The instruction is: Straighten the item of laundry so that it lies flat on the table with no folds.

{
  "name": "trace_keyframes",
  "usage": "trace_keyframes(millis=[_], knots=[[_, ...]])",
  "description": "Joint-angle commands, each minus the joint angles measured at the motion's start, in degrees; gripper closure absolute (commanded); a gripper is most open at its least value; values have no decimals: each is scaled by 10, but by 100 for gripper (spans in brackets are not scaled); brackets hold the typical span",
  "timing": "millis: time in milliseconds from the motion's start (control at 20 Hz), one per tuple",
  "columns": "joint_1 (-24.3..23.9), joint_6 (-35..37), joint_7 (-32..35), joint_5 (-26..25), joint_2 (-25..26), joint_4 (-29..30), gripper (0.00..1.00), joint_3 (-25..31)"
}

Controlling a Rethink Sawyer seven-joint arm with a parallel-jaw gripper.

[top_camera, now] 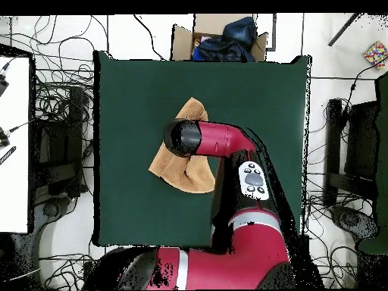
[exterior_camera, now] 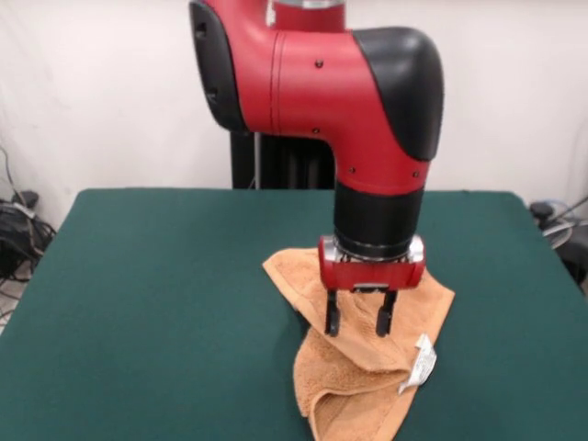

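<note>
I see the gripper [exterior_camera: 360, 316] hanging over the towel [exterior_camera: 367, 372] with its fingers [exterior_camera: 333, 314] parted and holding nothing. The towel lies crumpled and folded on the table [exterior_camera: 156, 303], right of centre toward the near edge, its white tag [exterior_camera: 419, 362] on the right.

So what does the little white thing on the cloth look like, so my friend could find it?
Start at the big green table, then find the crumpled orange towel under the gripper. On its edge sits a small white tag, the only white thing on the cloth.
</note>
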Motion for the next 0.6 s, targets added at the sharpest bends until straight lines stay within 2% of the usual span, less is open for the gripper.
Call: trace_keyframes(millis=[50,250,600], knots=[[-19,86,-66,-34,51,-88,0,71],[-17,144,-66,-32,72,-158,0,79],[-11,176,-50,-34,100,-226,0,92]])
